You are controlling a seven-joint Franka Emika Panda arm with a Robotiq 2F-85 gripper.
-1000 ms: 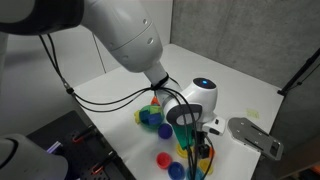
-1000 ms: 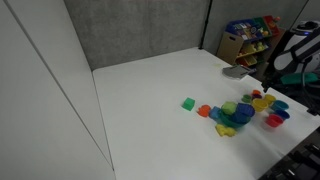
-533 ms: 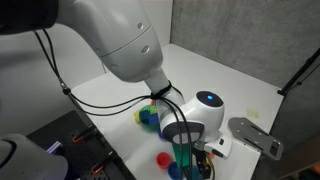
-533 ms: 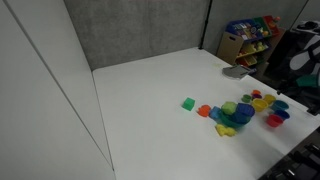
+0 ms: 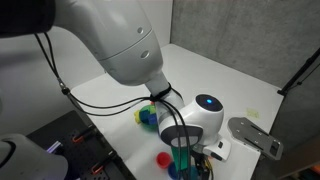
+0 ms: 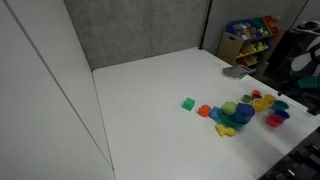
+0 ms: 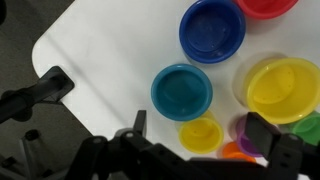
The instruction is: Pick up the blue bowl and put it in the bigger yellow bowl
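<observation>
Overhead, the blue bowl (image 7: 181,92) sits empty on the counter (image 7: 100,50), just beside the empty bigger yellow bowl (image 7: 282,88). Spread fingers (image 7: 262,132) grip nothing; a smaller yellow bowl (image 7: 201,133) makes two yellow ones.

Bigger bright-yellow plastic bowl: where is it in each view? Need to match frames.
Wrist view: the bigger bright-yellow plastic bowl sits at the right edge, mid height, right of the mid-blue plastic bowl.
In an exterior view: a small yellow spot near the right end of the toy cluster, probably it; too small to be sure.
In an exterior view: not visible; the robot arm blocks that area.
Shared landmark: the white table.
</observation>
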